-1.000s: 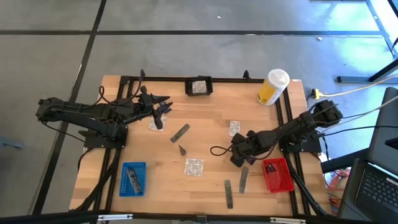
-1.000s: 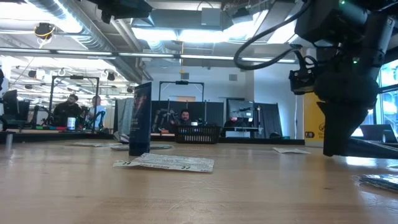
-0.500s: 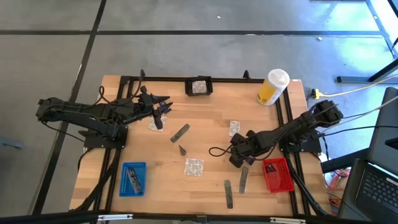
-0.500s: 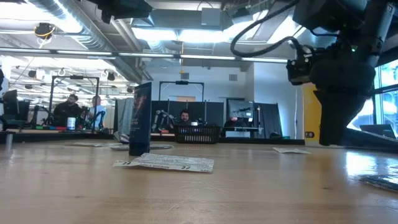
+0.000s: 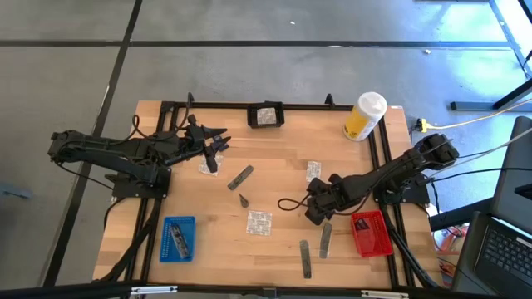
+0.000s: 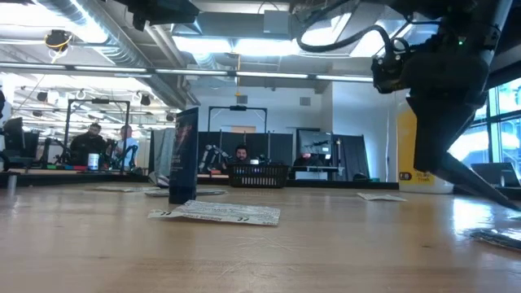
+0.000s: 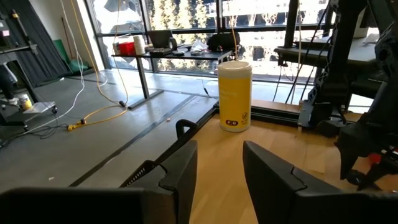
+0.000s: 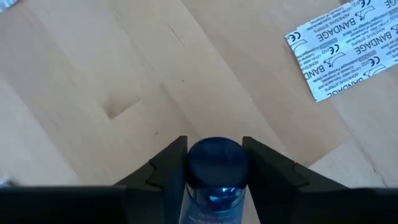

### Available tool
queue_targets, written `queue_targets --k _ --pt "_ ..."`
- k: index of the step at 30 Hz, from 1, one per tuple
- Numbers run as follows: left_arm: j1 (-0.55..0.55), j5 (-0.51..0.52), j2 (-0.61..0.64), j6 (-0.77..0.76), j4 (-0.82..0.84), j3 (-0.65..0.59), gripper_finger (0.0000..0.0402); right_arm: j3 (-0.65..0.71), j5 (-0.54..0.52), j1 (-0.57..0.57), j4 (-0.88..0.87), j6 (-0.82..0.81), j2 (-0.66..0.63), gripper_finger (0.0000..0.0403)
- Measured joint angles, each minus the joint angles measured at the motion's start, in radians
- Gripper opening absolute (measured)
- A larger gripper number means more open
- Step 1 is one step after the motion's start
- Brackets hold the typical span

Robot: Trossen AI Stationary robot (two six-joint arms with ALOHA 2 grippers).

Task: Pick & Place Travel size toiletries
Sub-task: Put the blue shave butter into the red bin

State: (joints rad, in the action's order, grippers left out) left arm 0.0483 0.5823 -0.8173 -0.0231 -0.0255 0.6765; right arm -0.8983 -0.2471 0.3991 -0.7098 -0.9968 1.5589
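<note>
High view: right end effector sits right of centre on the table, low over the wood, with the red tray just to its lower right. Two grey sticks lie below it, one sachet to its left, another above it. The blue tray is at lower left. The left end effector waits at upper left, near a sachet and a stick. A small black bin at top centre holds a sachet. The yellow container at upper right is not task stuff.

Low view: right arm hangs at the frame's upper right, clear of the table. A sachet lies flat left of centre, and a dark tube stands upright just behind it. People sit far back in the room.

Left wrist view: left fingers stand apart with nothing between them, so released. Yellow container stands ahead.

Right wrist view: right fingers are clenched on a blue-capped tube, cap pointing forward, bare wood under it, a bandage sachet at upper right.

Judgement: this looks like the carry step. To do it well, keep the grip firm and the tube level, lift high enough to clear the sticks, then swing to the red tray and lower well inside its rim before letting go. The tray is small; release low so the round tube does not roll out.
</note>
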Motion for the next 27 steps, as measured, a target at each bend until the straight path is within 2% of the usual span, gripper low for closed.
queue_targets --k 5,11,17,23,27 --pt "0.0 0.0 0.0 0.0 0.0 0.0 0.0123 -0.031 -0.021 0.015 -0.044 -0.024 -0.001 0.0133" --pt "0.0 0.0 0.0 0.0 0.0 0.0 0.0125 -0.037 -0.026 0.025 -0.058 -0.038 -0.001 0.0151" --pt "0.0 0.0 0.0 0.0 0.0 0.0 0.0123 -0.037 -0.03 0.028 -0.063 -0.055 -0.001 0.0128" --pt "0.0 0.0 0.0 0.0 0.0 0.0 0.0124 -0.037 -0.03 0.055 -0.069 -0.088 -0.001 0.0147" --pt "0.0 0.0 0.0 0.0 0.0 0.0 0.0123 -0.037 -0.038 0.074 -0.072 -0.125 -0.001 0.0128"
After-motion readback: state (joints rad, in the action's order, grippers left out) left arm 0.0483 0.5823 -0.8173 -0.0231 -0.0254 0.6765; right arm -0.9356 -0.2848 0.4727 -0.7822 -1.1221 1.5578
